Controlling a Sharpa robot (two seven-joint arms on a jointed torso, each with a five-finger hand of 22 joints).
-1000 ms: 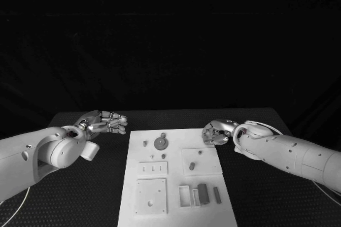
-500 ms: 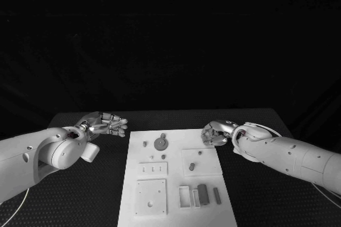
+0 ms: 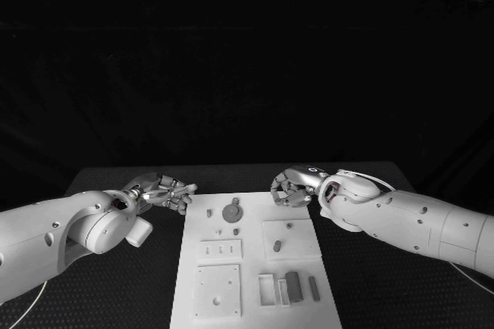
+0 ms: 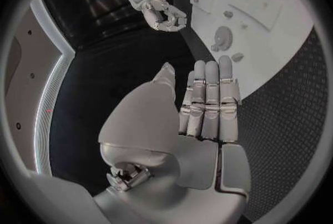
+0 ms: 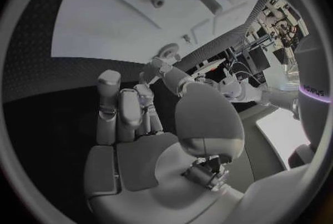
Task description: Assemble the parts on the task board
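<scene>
Lying on the task board point(image 3: 258, 300), grey parts point(image 3: 293, 282) sit loose.

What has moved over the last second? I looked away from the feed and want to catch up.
The right silver hand moved inward, now above the far right corner of the white task board. The left silver hand drew slightly closer to the board's left edge. Both hold nothing. The small grey parts, including the round gear-like piece, lie as before.
</scene>
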